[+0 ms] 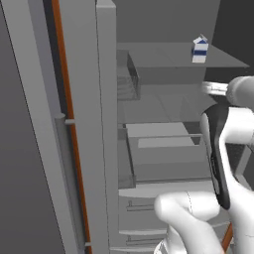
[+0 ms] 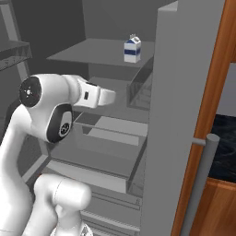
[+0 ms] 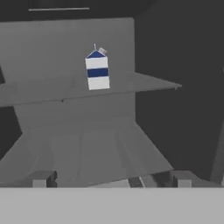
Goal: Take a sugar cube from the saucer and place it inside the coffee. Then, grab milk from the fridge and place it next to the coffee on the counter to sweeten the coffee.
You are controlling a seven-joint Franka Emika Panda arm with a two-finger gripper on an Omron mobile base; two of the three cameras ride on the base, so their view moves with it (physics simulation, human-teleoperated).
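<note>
Standing open, the fridge (image 2: 175,115) shows its grey shelves and drawers, with its door and long handle (image 2: 198,184) off to the jaws' right. The white arm reaches in at mid-height. Its jaws (image 3: 111,179) are spread wide and hold nothing. The milk (image 3: 97,70) sits upright on the upper shelf (image 3: 144,83), ahead of and above the jaws, well apart from them.

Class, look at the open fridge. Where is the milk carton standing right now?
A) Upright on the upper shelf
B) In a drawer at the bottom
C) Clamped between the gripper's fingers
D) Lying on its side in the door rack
A: the milk stands upright on the upper shelf of the fridge, with the gripper well short of it.
</note>
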